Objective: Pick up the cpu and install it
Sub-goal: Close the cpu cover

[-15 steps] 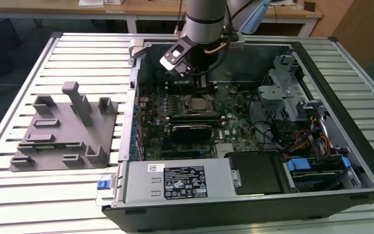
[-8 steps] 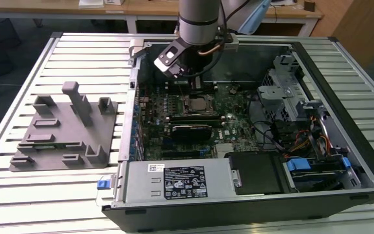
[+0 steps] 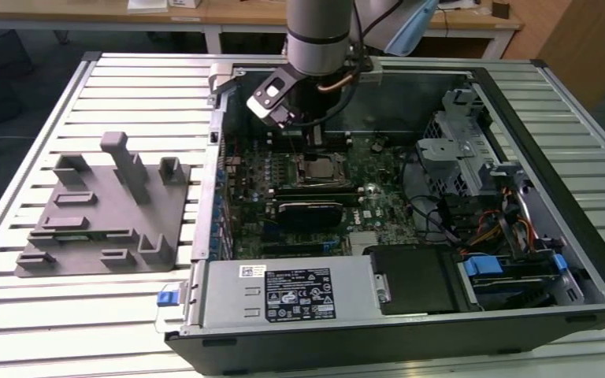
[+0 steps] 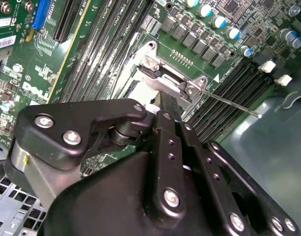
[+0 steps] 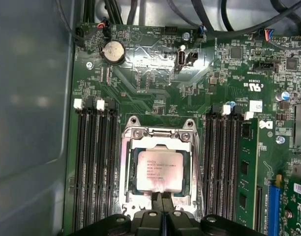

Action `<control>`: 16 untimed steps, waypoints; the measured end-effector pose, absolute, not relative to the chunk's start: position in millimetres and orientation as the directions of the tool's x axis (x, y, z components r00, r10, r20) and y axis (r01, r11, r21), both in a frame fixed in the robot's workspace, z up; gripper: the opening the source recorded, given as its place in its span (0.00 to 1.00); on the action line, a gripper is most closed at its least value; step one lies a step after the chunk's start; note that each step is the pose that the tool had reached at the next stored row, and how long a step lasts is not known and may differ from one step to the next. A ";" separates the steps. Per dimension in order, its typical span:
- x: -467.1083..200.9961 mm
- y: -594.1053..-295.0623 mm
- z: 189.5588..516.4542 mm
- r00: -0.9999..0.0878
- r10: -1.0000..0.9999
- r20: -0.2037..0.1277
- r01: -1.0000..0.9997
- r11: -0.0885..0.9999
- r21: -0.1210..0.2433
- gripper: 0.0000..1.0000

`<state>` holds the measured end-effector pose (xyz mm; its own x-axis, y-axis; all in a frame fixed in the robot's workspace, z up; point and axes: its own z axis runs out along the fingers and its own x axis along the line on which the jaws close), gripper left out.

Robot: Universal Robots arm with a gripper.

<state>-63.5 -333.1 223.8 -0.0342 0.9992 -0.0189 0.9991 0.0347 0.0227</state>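
Observation:
The cpu (image 5: 159, 171), a small square chip with a pale silver top, lies flat inside the open metal socket frame (image 5: 160, 133) on the green motherboard. In the exterior view the cpu (image 3: 324, 167) shows in the middle of the open computer case. My gripper (image 5: 163, 200) hangs just over the chip's near edge, its two black fingers pressed together with only a thin line between them and nothing held. In the second wrist view the gripper (image 4: 166, 107) reaches down to the socket's edge, and its black body hides most of the chip.
Black memory slots (image 5: 94, 167) flank the socket on both sides. The socket's thin lever (image 4: 229, 101) sticks out sideways. The case wall (image 3: 214, 157) and drive cage (image 3: 460, 150) hem in the board. A grey tray with upright posts (image 3: 98, 213) stands at the exterior view's left.

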 end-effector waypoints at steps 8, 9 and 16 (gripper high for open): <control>-63.9 -333.1 217.8 -0.034 0.999 -0.019 0.999 0.035 0.023 0.11; -63.9 -333.1 217.2 -0.034 0.999 -0.019 0.999 0.035 0.023 0.11; -63.9 -333.1 212.1 -0.034 0.999 -0.019 0.999 0.035 0.022 0.11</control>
